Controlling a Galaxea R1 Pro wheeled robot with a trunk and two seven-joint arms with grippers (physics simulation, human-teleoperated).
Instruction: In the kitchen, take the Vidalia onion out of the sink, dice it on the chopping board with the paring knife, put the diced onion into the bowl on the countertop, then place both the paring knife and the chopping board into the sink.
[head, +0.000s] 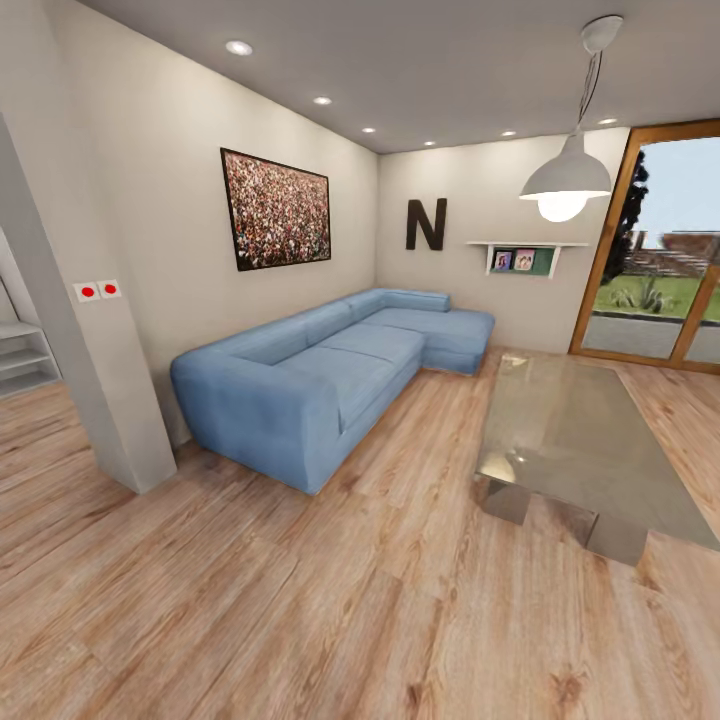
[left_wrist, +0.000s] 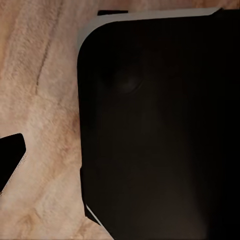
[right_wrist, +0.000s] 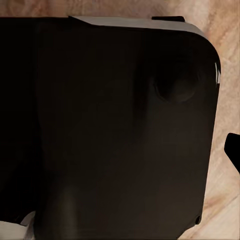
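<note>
Three views, and we are looking at a living room, with a wood-plank floor (head: 300, 620) across the lower part of the head view. A blue corner sofa (head: 330, 375) sits at mid-frame against the pale walls, its long side running from lower left up toward the far corner. To the right of it, a low glass-topped coffee table (head: 580, 440) on shiny metal blocks stands apart from the sofa on the floor. Above the sofa at upper left we see a dark-framed picture (head: 277, 209) of a dense crowd pattern, and further right a black letter N (head: 426, 224) on the far wall, beside a small white shelf (head: 526, 257) holding two photos. A white pendant lamp (head: 565, 180) hangs at upper right, in front of a wood-framed glass door (head: 660, 250) giving onto greenery. At the left edge a slanted white column (head: 95, 390) carries a plate with two red dots (head: 97, 290).

In each wrist view we see a large black rounded panel (left_wrist: 160, 135) with a pale edge, of the robot's own body (right_wrist: 115, 130), over the wood floor. We cannot tell how either arm's fingers are set. None of the onion, knife, board, bowl or sink is in this room's views.
</note>
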